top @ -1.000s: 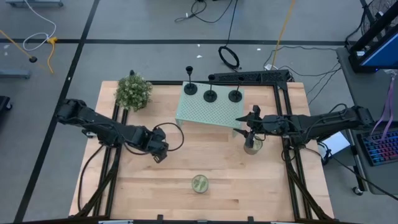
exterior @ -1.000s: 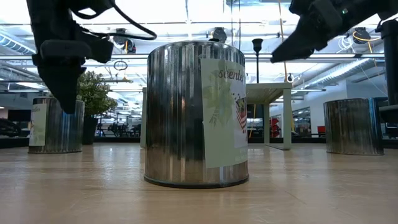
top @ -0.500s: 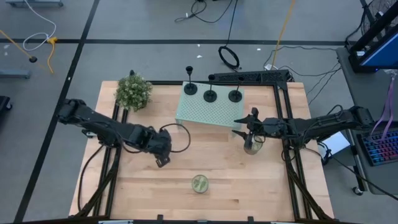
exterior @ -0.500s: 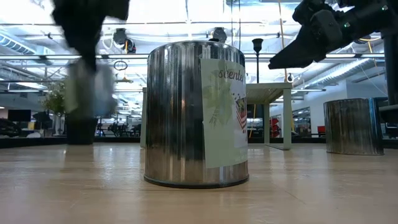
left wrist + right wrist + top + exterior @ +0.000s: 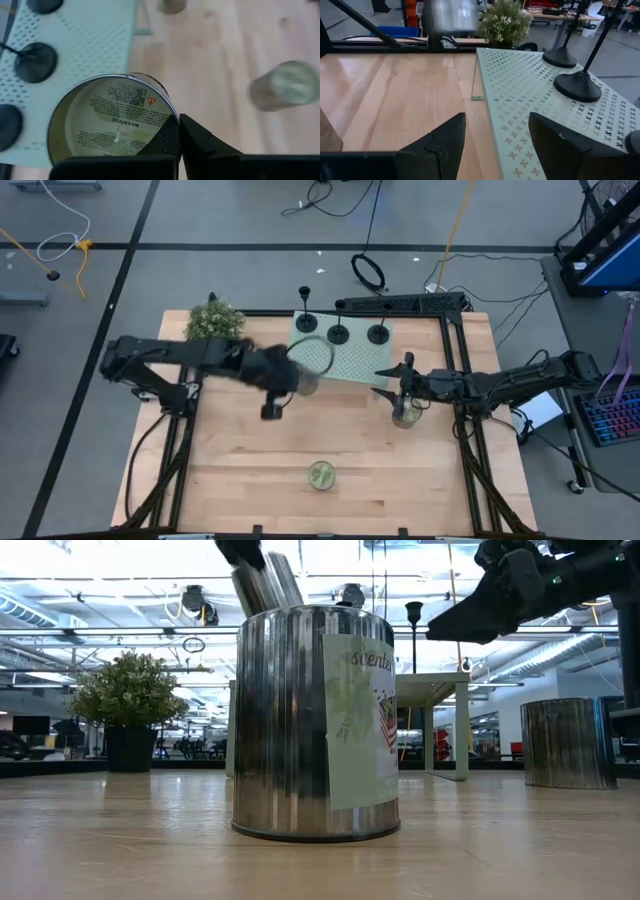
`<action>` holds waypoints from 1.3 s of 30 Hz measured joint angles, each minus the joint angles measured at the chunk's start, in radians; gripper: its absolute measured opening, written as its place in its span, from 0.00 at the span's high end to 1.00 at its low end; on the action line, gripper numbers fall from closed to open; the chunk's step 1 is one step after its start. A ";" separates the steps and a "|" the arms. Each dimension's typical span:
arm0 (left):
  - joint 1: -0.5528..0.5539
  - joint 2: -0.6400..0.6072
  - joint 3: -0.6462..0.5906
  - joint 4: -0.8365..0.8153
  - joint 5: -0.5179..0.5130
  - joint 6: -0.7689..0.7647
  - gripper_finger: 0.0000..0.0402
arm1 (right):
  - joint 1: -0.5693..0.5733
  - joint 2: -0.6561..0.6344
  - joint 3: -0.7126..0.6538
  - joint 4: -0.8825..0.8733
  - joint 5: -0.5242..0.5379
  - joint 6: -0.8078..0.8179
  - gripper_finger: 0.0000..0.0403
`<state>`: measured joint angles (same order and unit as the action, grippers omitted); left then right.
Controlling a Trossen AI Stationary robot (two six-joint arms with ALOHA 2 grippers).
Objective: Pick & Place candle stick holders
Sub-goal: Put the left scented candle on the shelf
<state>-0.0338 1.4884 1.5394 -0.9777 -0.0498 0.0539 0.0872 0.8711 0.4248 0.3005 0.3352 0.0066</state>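
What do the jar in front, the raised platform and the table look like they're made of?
Jar: probably metal, shiny, with mirror-like streaks and a paper label. Platform: likely painted sheet metal, pale green, matte, punched with small crosses. Table: light wood planks with visible grain.

My count: three black candle stick holders (image 5: 306,323) (image 5: 338,334) (image 5: 377,334) on one perforated green stand (image 5: 345,365). Three candle jars: one held aloft (image 5: 310,355), one mid-table (image 5: 321,475), one at right (image 5: 406,413). One potted plant (image 5: 214,322).

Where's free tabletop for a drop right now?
Free: the wood between the plant and the front jar, and right of that jar. Crowded: the perforated stand with three candle stick holders, under the left gripper holding a jar.
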 joint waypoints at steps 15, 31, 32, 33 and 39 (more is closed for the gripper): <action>0.308 0.098 0.042 -0.031 0.182 0.246 0.98 | 0.000 0.000 0.000 0.002 -0.007 0.007 0.48; 0.355 0.166 0.046 -0.003 0.179 0.240 0.96 | 0.000 0.000 0.000 0.014 -0.050 -0.028 0.48; 0.353 0.165 0.045 -0.005 0.178 0.236 0.96 | 0.000 0.000 0.000 0.015 -0.050 -0.030 0.48; 0.353 0.163 0.045 -0.007 0.176 0.234 0.96 | 0.000 0.000 0.000 0.017 -0.050 -0.030 0.48; 0.352 0.162 0.044 -0.009 0.113 0.195 0.94 | 0.000 0.000 0.000 0.017 -0.050 -0.045 0.48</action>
<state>0.3183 1.6508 1.5837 -0.9868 0.0635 0.2488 0.0868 0.8707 0.4244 0.3177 0.2852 -0.0382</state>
